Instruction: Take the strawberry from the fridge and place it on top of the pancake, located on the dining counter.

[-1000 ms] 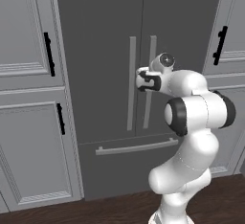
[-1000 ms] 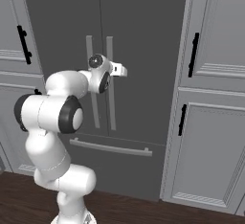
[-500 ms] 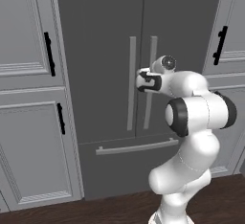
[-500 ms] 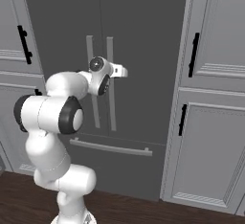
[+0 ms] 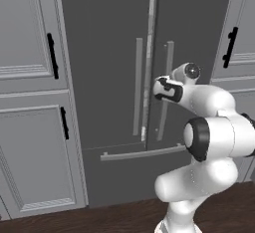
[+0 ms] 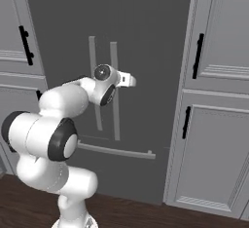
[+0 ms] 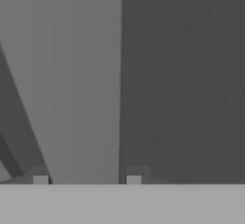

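The fridge (image 5: 109, 53) fills the middle of both base views, a tall dark grey double-door unit with the left door shut and the right door ajar. Two long grey bar handles flank the centre seam. My gripper (image 5: 163, 90) is at mid-height on the right door's handle (image 5: 168, 62), shut on it. In the hand view that pale handle (image 7: 83, 84) runs up between my two fingertips (image 7: 40, 177), with the dark door behind. From the right base view the gripper (image 6: 116, 86) sits against the same handle (image 6: 115, 120). The strawberry is hidden inside the fridge. The pancake and the dining counter are out of view.
Light grey panelled cabinets with black handles stand on both sides of the fridge (image 5: 30, 127) (image 6: 219, 124). A horizontal bar handle (image 5: 142, 152) crosses the fridge's lower drawer. Dark wood floor (image 6: 146, 212) runs along the bottom.
The jaws have closed onto the right door's handle. The arm has drawn back, pulling the door ajar, and the base has stayed put.
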Tool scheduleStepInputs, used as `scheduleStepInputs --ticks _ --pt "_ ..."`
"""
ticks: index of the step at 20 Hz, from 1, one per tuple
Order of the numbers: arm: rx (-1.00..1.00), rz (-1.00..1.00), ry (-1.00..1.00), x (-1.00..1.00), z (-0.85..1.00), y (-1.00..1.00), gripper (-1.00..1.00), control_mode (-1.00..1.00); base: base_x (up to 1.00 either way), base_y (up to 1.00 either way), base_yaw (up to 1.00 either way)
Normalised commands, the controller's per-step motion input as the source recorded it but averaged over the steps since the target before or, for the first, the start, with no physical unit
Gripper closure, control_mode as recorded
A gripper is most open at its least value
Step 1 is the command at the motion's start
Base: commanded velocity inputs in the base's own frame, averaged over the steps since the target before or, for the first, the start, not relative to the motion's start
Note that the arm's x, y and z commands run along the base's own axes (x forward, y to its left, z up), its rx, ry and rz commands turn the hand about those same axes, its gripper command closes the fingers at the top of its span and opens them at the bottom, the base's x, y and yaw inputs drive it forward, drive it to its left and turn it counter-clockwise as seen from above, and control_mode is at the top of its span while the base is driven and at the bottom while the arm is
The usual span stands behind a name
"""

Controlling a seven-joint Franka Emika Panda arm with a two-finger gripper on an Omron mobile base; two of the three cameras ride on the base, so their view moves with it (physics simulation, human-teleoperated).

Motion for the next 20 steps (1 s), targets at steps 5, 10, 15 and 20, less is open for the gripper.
scheduleStepInputs --ticks 5,10,15,20 --pt "0.01 -0.08 0.05 -0.08 0.00 -0.82 1.00 -1.00 0.00 0.00 0.00" --pt "0.00 -0.07 0.10 -0.06 -0.01 -0.74 1.00 -1.00 0.00 0.00 0.00" --pt "0.00 -0.03 0.08 -0.05 -0.05 -0.78 1.00 -1.00 0.00 0.00 0.00" --pt "0.01 -0.01 0.02 -0.16 -0.04 -0.86 1.00 -1.00 0.00 0.00 0.00"
